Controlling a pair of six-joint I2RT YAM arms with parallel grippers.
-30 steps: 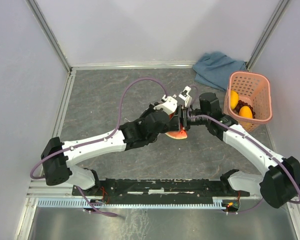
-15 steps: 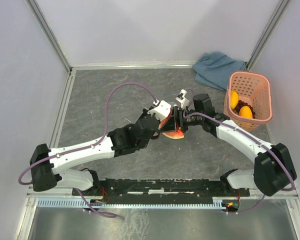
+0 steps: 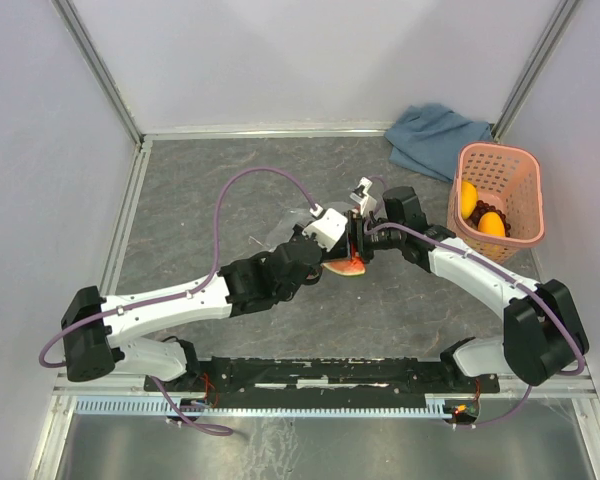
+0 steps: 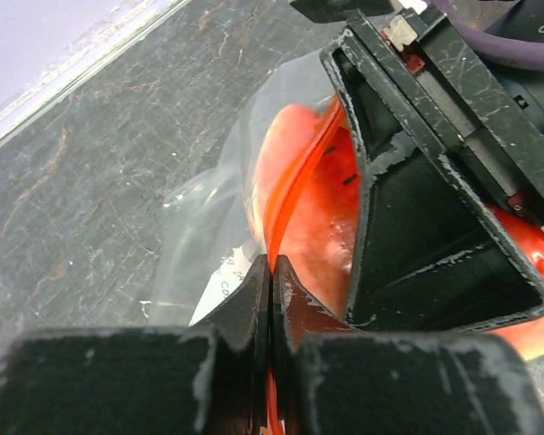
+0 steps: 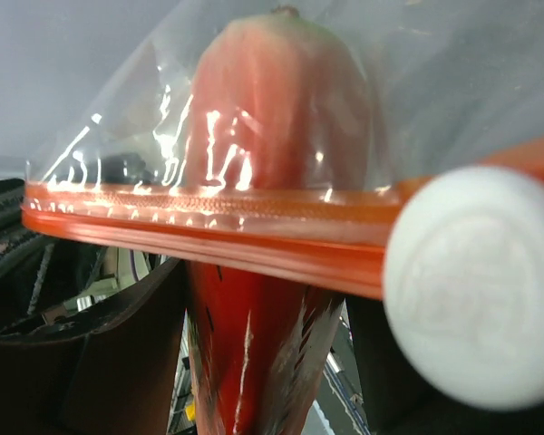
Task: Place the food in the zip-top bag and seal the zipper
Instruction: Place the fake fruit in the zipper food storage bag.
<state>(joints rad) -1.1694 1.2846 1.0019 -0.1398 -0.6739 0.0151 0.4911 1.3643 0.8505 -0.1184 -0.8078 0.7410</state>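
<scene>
A: left gripper (image 4: 272,272) state?
B: pinched tight on zipper (image 4: 295,195).
A: right gripper (image 3: 358,238)?
B: at bag (image 5: 453,82) mouth, beside white end piece (image 5: 476,281). Partly open.
A: food?
B: watermelon (image 5: 272,118) inside bag. Orange fruit (image 3: 492,222) and yellow fruit (image 3: 467,198) in basket (image 3: 525,165), close together.

Cut-off white lettering on the black gripper body, tiny unreadable print on the zip-top bag (image 4: 208,208)'s white label (image 4: 225,281)

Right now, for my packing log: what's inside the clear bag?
A red watermelon wedge shows through the zip-top bag. The right gripper covers part of it, so more cannot be ruled out.
</scene>
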